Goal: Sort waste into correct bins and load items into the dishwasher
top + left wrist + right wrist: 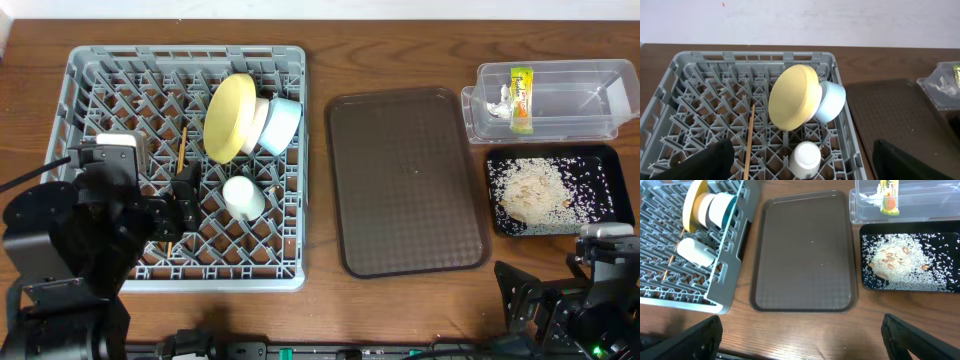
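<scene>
Dish rack (pixel 185 50), grey and latticed, sits on the left part of the tabletop (pixel 400 310) and carries all the tableware. Toward its far right side the yellow plate (pixel 230 118) stands on edge, tilted; the white bowl (pixel 260 122) leans right behind it, and the light blue bowl (pixel 283 122) is last in the row, close to the rack's right wall. The small white cup (pixel 243 197) lies among the pegs nearer the front, just below the plate. Two wooden chopsticks lie along the grid to the left of the plate.

Right of the rack, the dark brown serving tray (pixel 405 180) lies flat. Further right, the clear tub (pixel 560 68) holds the yellow-green wrapper (pixel 521 98) and the crumpled tissue (pixel 497 100) side by side at its left end. Just in front of the tub, the black tray (pixel 600 152) holds the whitish food scraps (pixel 535 190), heaped in the middle with grains scattered around.

The left gripper (pixel 175 200) hovers over the rack's front left area, its jaws spread wide with nothing between them. The right gripper (pixel 801 319) hangs over bare tabletop in front of the black tray, jaws likewise spread and empty.
</scene>
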Tool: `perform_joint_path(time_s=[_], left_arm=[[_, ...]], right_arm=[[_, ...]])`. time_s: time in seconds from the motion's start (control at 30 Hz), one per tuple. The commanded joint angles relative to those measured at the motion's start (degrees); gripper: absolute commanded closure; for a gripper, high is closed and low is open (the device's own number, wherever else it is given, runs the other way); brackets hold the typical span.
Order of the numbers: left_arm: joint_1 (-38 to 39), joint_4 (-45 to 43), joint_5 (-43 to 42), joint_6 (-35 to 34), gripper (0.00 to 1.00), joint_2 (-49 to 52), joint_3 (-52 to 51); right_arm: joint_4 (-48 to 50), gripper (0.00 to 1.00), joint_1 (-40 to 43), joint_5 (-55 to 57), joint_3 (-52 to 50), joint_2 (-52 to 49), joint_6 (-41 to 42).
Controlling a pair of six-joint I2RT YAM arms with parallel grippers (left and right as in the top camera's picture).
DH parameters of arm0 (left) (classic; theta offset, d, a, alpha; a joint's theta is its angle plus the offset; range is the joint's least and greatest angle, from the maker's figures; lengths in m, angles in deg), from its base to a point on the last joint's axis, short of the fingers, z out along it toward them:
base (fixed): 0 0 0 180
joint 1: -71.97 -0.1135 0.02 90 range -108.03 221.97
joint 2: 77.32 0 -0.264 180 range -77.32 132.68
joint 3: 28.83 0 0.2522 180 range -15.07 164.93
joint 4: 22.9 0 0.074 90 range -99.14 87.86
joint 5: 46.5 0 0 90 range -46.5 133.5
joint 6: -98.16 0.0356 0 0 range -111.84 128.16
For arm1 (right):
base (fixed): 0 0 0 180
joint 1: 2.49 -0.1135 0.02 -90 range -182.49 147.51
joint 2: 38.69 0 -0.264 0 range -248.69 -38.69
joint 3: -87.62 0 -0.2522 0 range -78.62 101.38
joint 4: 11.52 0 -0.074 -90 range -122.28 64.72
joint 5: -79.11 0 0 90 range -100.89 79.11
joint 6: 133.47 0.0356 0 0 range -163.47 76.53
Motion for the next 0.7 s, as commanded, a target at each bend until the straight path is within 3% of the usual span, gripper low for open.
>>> perform_joint_path(time_s=[0.0, 0.23, 0.27, 0.67], left_arm=[[0.0, 0.2, -0.9, -0.7, 0.12, 0.0, 0.2], [0.0, 0.2, -0.9, -0.7, 0.11, 0.0, 0.2], [0.0, 0.2, -0.9, -0.7, 0.05, 0.0, 0.2], [5.2, 0.2, -0.1, -0.7, 0.04, -6.0, 0.2]], right_arm=[[-0.1, 0.01, -0.6, 0.6, 0.5, 0.1, 0.3], [-0.1, 0.01, -0.6, 0.5, 0.5, 0.1, 0.3], [-0.1, 0.01, -0.6, 0.6, 0.5, 0.1, 0.3], [-0.1, 0.01, -0.6, 0.5, 0.5, 0.1, 0.3]])
